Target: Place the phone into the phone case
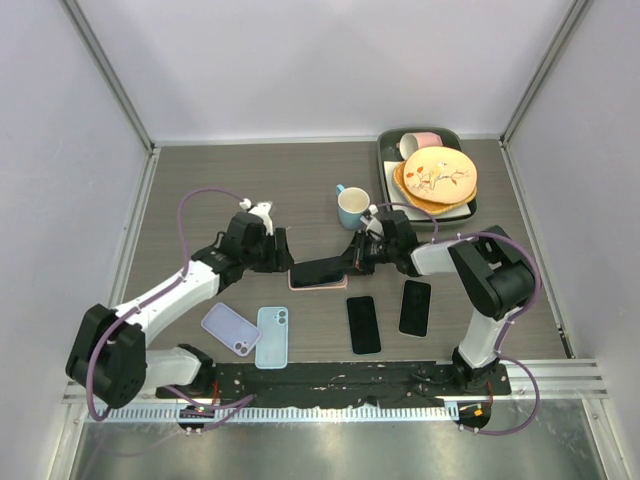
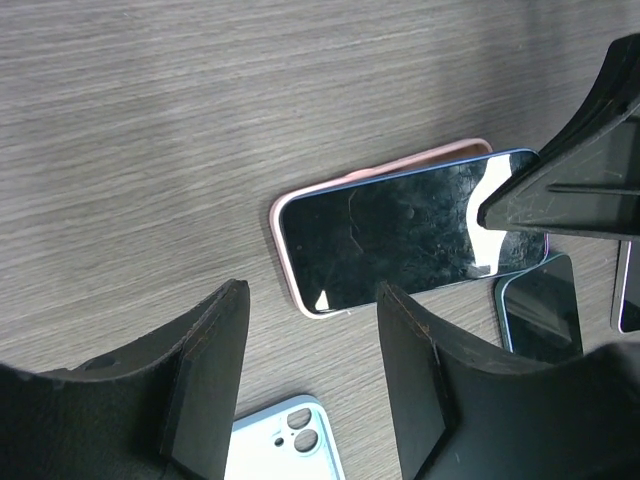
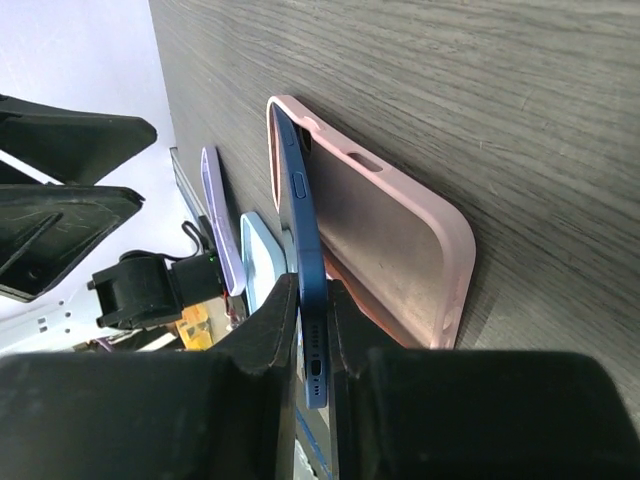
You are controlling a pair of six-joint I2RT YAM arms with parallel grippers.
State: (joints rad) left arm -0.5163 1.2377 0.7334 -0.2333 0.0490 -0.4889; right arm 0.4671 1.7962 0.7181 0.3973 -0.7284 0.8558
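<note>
Presently, the right gripper (image 3: pixel 312 335) is clamping the near short end of the blue-edged smartphone (image 3: pixel 303 215) with the dark glass screen. Its two black fingers (image 3: pixel 262 330) are pressing on the front and back faces. The phone is tilting. Its far end is sitting inside the far rim of the pale pink soft phone case (image 3: pixel 395 235), while the gripped end is standing raised above the case floor, so the phone is only partly in. The case is lying open side up on the grey wood-grain table (image 1: pixel 200 190), about midway between the two arms.

The left gripper (image 2: pixel 310 300) is hovering just beside the opposite end of the case and phone, its jaws standing apart and grasping nothing. Whether a fingertip is touching the pink rim, I cannot tell.

Nearer the arm bases, a lilac phone case (image 1: pixel 231 328) and a light blue phone case (image 1: pixel 272 337) are lying side by side. To their right, two black phones (image 1: pixel 364 324) (image 1: pixel 415 307) are lying screen up, slightly apart. Behind the right gripper, a teal mug (image 1: pixel 351 208) is standing upright. In the far right corner, a dark tray (image 1: pixel 384 170) is carrying stacked plates, the top one an orange floral plate (image 1: pixel 438 175), and a pink cup (image 1: pixel 422 141) lying on its side.
</note>
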